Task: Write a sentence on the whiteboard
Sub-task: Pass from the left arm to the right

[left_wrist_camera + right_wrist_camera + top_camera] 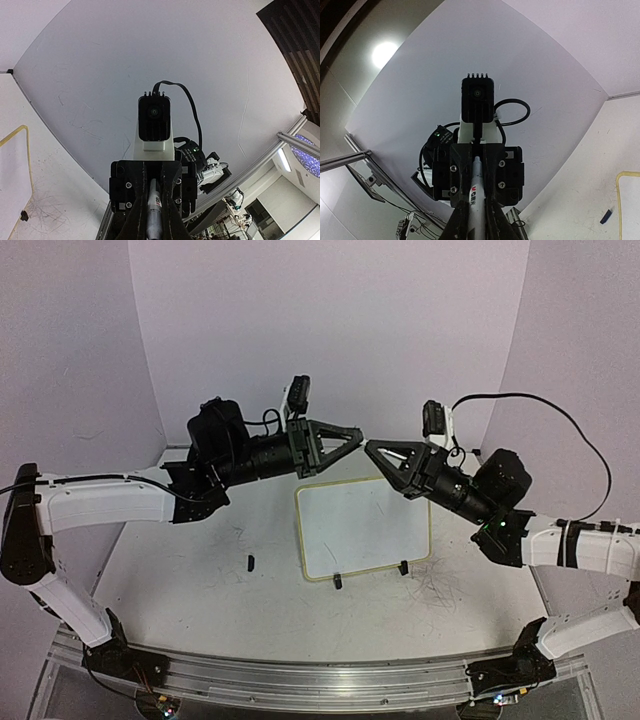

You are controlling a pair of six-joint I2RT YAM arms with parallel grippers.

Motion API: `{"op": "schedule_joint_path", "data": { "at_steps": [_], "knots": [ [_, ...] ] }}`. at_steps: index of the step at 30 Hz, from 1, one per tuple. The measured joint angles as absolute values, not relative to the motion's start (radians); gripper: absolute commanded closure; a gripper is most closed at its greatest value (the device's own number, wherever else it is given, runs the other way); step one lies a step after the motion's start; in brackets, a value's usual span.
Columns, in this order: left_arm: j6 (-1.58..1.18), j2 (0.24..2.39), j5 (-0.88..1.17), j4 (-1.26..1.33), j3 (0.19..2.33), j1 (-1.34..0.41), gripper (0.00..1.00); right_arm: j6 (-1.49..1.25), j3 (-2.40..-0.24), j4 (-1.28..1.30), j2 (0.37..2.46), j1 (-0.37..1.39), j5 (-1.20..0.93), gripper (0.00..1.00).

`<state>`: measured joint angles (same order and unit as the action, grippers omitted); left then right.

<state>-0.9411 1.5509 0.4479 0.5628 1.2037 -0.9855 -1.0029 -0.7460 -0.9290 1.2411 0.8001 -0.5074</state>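
Note:
The whiteboard (pixel 365 525) lies flat at the table's middle, two black pieces at its near edge, its face blank; no sentence is in view on it. Above its far edge my left gripper (pixel 355 436) and right gripper (pixel 372 448) meet tip to tip. A white marker (pixel 476 192) runs lengthwise between both pairs of fingers. In the left wrist view the same marker (pixel 154 202) sits between the left gripper's (pixel 154 220) closed fingers. In the right wrist view the right gripper (pixel 476 215) is closed on its barrel.
A small dark cap (pixel 250 562) lies on the table left of the board and shows again as a cap (pixel 606 216) in the right wrist view. Grey scribbles (pixel 435 585) mark the table at the board's right. White walls close in the back and sides.

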Motion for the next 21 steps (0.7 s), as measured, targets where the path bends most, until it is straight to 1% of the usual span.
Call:
{"op": "schedule_joint_path", "data": {
  "at_steps": [6,10,14,21],
  "knots": [
    [-0.936,1.551,0.443,0.573,1.19,-0.986,1.0,-1.007,-0.746,-0.931,1.242,0.799,-0.477,0.82],
    [-0.932,1.551,0.438,0.578,1.183,-0.985,1.0,-1.009,-0.746,-0.935,1.25,0.798,-0.47,0.89],
    [-0.93,1.551,0.43,0.576,1.182,-0.982,1.0,-1.014,-0.749,-0.951,1.266,0.794,-0.475,0.84],
    [-0.923,1.551,0.424,0.582,1.182,-0.981,1.0,-1.009,-0.757,-0.953,1.275,0.789,-0.507,0.83]
  ]
}}
